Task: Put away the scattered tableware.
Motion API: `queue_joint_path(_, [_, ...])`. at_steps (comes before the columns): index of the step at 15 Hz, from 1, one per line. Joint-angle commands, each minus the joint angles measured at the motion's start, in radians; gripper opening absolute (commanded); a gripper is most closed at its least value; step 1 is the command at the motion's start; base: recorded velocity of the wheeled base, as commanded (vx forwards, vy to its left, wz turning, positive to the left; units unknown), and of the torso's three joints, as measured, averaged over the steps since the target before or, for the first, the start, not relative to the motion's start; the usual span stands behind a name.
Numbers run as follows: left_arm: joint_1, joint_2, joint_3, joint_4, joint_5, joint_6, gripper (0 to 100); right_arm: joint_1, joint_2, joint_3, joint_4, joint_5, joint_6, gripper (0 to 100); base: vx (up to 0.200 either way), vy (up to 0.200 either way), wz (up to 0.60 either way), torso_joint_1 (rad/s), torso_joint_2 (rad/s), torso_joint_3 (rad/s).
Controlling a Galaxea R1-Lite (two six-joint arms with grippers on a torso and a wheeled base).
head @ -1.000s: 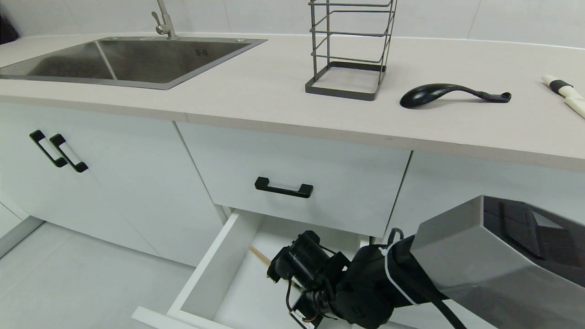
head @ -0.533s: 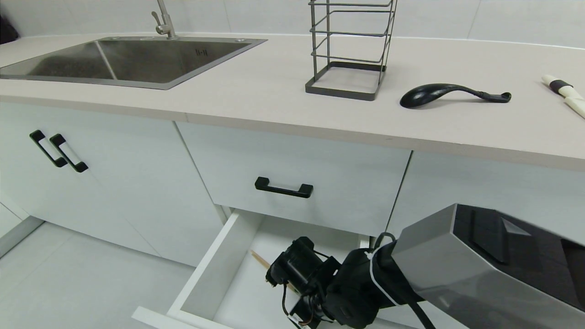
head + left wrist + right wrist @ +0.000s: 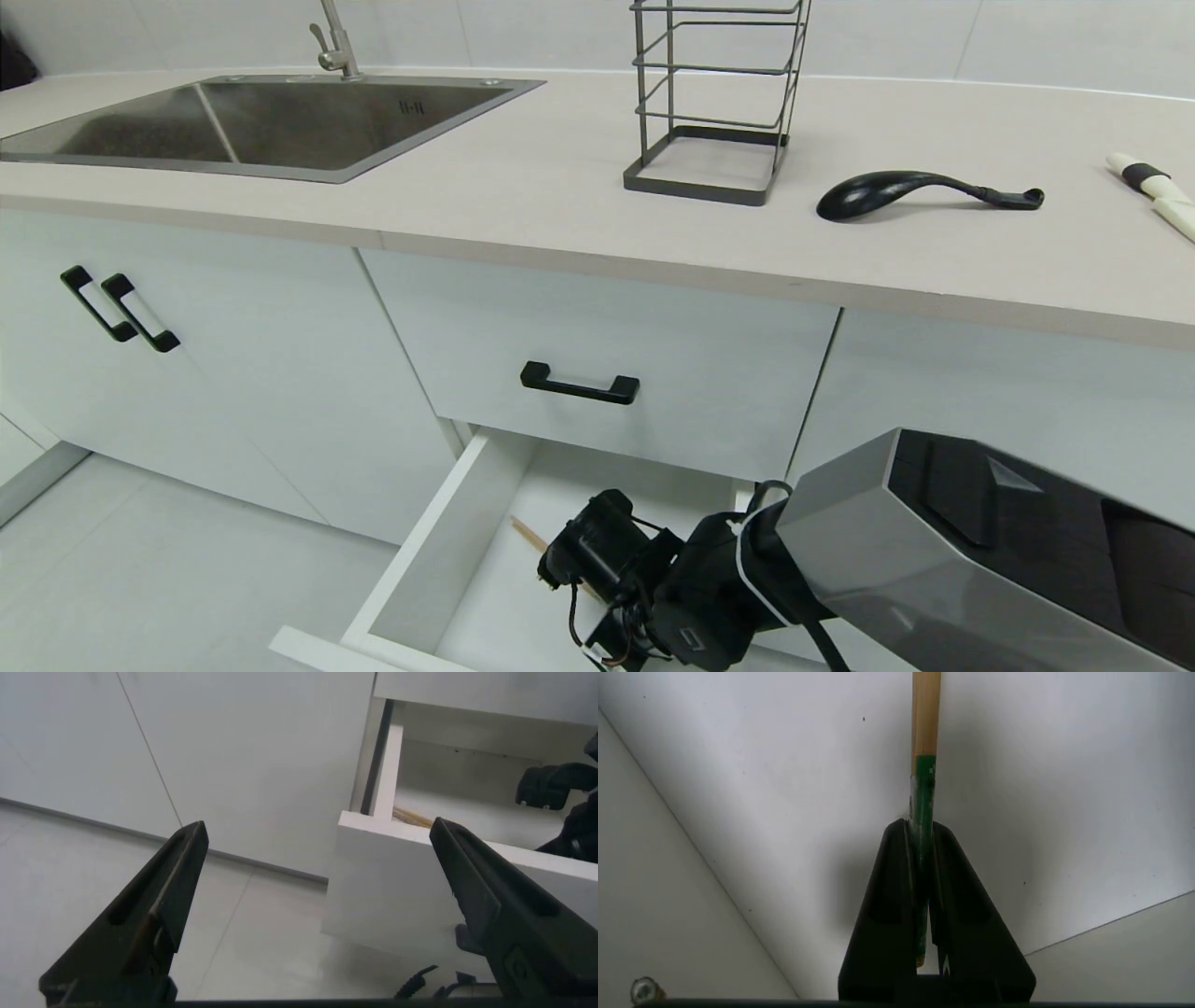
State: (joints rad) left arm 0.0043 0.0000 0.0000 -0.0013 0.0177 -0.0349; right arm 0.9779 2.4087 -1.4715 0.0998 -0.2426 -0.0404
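A domestic kitchen: a stainless-steel sink (image 3: 280, 126) with a tap (image 3: 334, 42) is set into a pale worktop (image 3: 523, 187) against a white tiled wall (image 3: 523, 28). Below are white cabinets (image 3: 243, 401) with black handles (image 3: 579, 383), one drawer (image 3: 448, 551) pulled open. A wire rack (image 3: 714, 103) and a black ladle (image 3: 896, 191) sit on top.

In the head view we get just a short stub of the chopstick (image 3: 528, 536) in the open drawer (image 3: 448, 551); the rest, plus where the right end effector (image 3: 921, 838) pinches it, sits behind that arm's wrist. From the right wrist view, its far end runs past the edge. Up on the tabletop (image 3: 523, 196), the white black-banded utensil (image 3: 1158, 189) gets chopped by the right edge, and the wire rack (image 3: 695, 189) loses its top.
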Motion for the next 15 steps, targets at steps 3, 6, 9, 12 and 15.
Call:
queue_joint_path(3, [0.000, 0.000, 0.000, 0.000, 0.001, 0.000, 100, 0.005, -0.008, -0.018, 0.006, 0.000, -0.001, 100, 0.000, 0.000, 0.00, 0.000, 0.00, 0.000])
queue_joint_path(6, [0.000, 0.000, 0.000, 0.000, 0.001, 0.000, 100, 0.015, -0.056, -0.013, 0.006, 0.000, -0.001, 100, 0.000, 0.000, 0.00, 0.000, 0.00, 0.000])
queue_joint_path(9, [0.000, 0.000, 0.000, 0.000, 0.001, 0.000, 100, 0.027, -0.143, -0.007, 0.008, 0.000, -0.001, 100, 0.000, 0.000, 0.00, 0.000, 0.00, 0.000])
queue_joint_path(12, [0.000, 0.000, 0.000, 0.000, 0.001, 0.000, 100, 0.068, -0.241, -0.003, 0.008, 0.000, 0.001, 100, 0.000, 0.000, 0.00, 0.000, 0.00, 0.000])
queue_joint_path(15, [0.000, 0.000, 0.000, 0.000, 0.001, 0.000, 100, 0.088, -0.336, 0.083, 0.005, 0.000, 0.002, 100, 0.000, 0.000, 0.00, 0.000, 0.00, 0.000])
